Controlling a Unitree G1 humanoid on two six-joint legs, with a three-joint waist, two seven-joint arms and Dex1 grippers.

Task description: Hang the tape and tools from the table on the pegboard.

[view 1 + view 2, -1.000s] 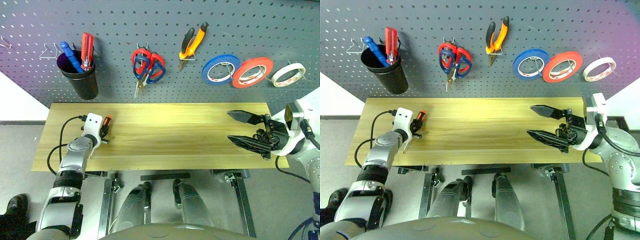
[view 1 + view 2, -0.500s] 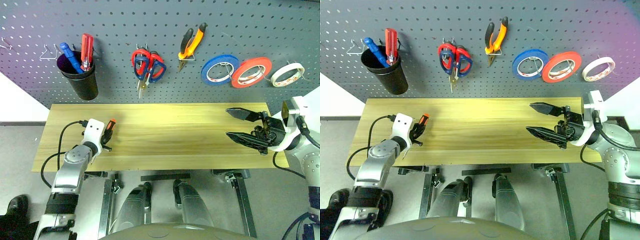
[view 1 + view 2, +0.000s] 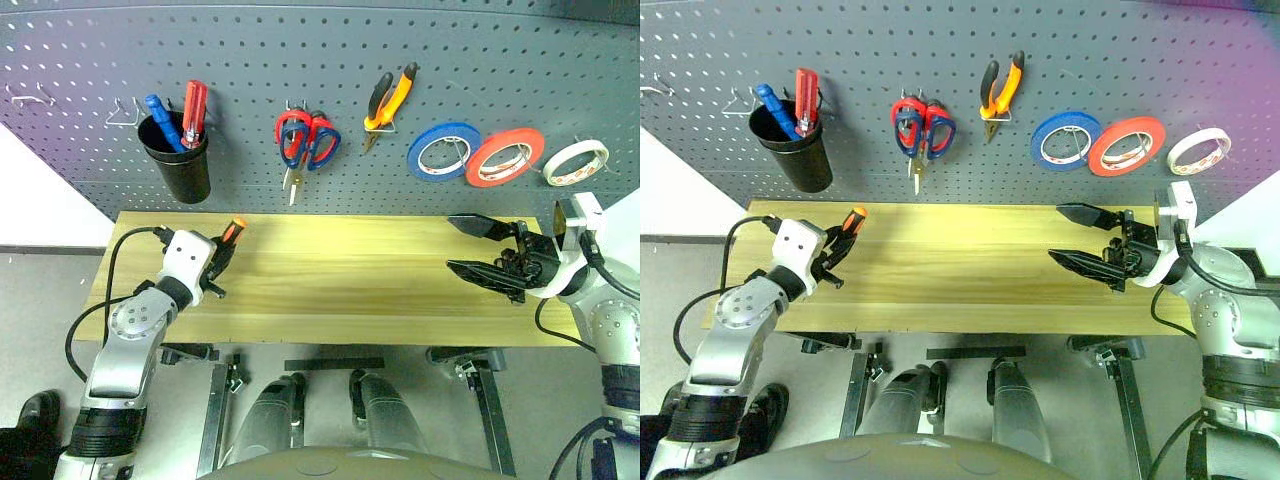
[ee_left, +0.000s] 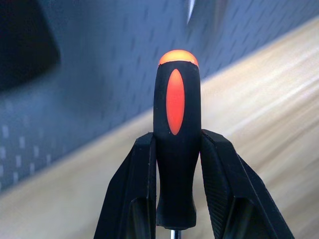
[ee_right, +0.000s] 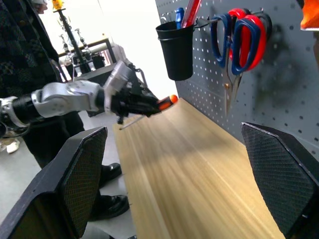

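So the pegboard (image 3: 300, 60) already holds the tape (image 3: 576, 162) and pliers (image 3: 388, 98), and the table (image 3: 340, 280) looks bare. Big change: the left end effector (image 3: 218, 265), clamped on the screwdriver (image 3: 229, 238), has lifted it off the wood toward the black cup (image 3: 180, 165). Right end effector (image 3: 482, 247) hangs spread wide, idle.

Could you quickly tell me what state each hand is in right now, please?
Left hand: closed on the screwdriver by its orange-and-black handle.
Right hand: open, holding nothing.
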